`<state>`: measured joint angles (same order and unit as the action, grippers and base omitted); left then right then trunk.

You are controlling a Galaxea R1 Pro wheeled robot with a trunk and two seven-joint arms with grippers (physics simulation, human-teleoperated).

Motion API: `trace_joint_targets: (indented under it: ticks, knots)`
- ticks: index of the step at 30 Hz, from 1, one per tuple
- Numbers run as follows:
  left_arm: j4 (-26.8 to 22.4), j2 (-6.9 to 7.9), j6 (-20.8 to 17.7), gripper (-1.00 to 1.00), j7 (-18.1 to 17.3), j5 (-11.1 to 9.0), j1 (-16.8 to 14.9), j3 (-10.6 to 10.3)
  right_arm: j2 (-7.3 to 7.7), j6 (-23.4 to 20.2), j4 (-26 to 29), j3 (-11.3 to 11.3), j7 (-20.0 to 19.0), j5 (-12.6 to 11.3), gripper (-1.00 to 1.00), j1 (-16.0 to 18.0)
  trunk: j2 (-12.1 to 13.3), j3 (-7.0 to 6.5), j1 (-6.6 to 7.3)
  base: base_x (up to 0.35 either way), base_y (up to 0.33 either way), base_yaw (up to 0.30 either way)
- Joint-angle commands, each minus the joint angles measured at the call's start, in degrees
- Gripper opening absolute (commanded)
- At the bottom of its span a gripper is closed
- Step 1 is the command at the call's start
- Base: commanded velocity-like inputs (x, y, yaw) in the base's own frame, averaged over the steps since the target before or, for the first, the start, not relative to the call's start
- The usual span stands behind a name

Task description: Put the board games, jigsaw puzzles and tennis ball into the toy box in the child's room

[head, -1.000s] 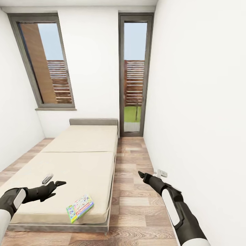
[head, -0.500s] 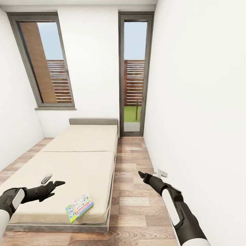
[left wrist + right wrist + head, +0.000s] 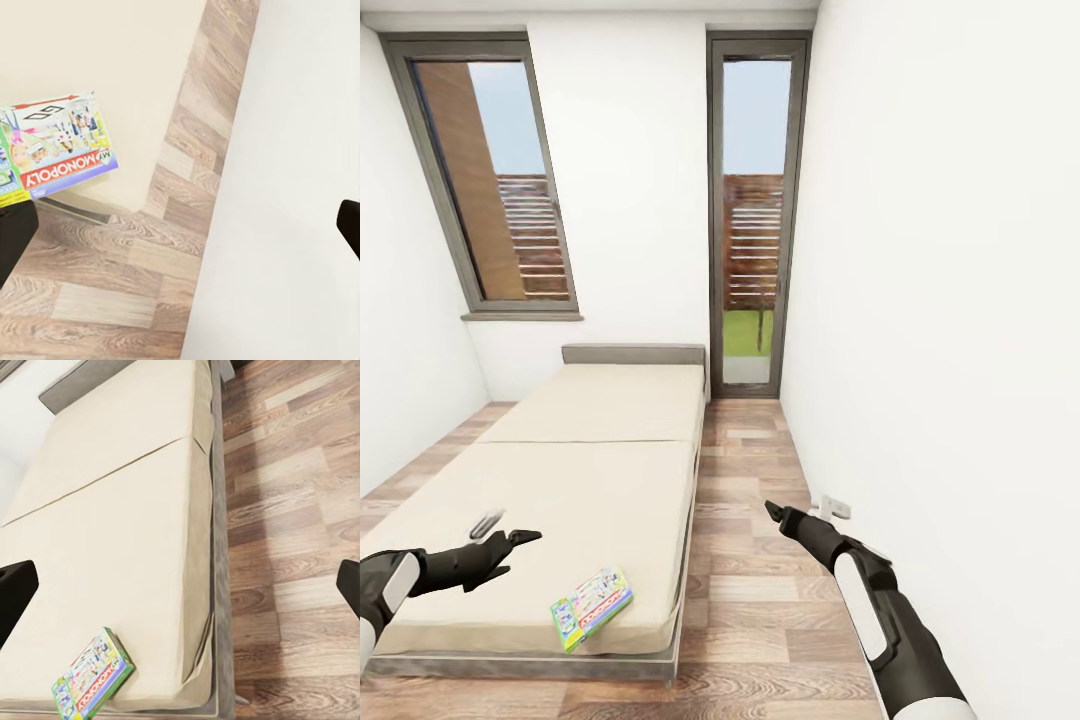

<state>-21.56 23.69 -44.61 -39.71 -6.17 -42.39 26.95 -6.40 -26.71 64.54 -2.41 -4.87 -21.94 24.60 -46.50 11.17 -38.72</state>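
Facing the bed [image 3: 590, 470] from its foot, with one game [image 3: 593, 607] lying flat at the near right corner of the mattress, low and left of centre in the head frame, close to the edge by the wood floor [image 3: 760, 600]. Lettered "MONOPOLY" in the left wrist view [image 3: 56, 146]; seen again at the lower left of the right wrist view [image 3: 94, 675]. Left claw [image 3: 510, 530] at the lower left, over the mattress, spread wide and holding nothing, well left of the game and apart from it. Right claw [image 3: 805, 510] at lower centre-right, over the floor beside the white wall; fingers look parted, though hard to say how far, nothing held.

Likely troubles from here: shoving the thin box sideways instead of pinching it, given its flat lie on soft bedding; nudging it off the corner onto the floor, given how near the edge it sits; digging a finger into the mattress while getting under it.
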Motion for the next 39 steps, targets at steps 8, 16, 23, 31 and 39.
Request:
trace_joint_targets:
  ticks: [8, 16, 23, 31, 39]
  knots:
    - [0.0, 0.22, -2.5, 1.00, -0.1, -0.3, -0.1, 0.5, -0.18, -0.4, 0.1, -0.1, -0.3, -0.1, 1.00, 0.1, -3.3, 1.53, -1.78, 0.000, 0.000, 0.000]
    - [-0.1, 0.51, -3.9, 1.00, -0.1, -0.3, -0.1, 3.0, -0.18, -0.4, 0.1, -0.1, -0.3, -0.1, 1.00, 0.0, -6.5, 2.97, -3.53, 0.000, 0.000, 0.000]
    - [-0.2, 0.54, -5.3, 1.00, -0.1, -0.3, -0.1, 3.8, -0.19, -0.4, 0.1, -0.1, -0.3, -0.1, 1.00, 0.0, -9.3, 4.22, -5.07, 0.000, 0.000, 0.000]
    - [-0.2, 0.78, -5.6, 1.00, -0.1, -0.2, -0.1, 3.9, -0.19, -0.4, 0.1, -0.1, -0.3, -0.1, 1.00, 0.0, -12.5, 5.66, -6.83, -0.024, 0.004, 0.000]
    - [-0.2, 0.86, -5.6, 1.00, -0.1, -0.2, -0.1, 3.9, -0.21, -0.4, 0.1, -0.1, -0.3, -0.1, 1.00, 0.0, -15.7, 7.09, -8.58, -0.133, 0.036, 0.000]
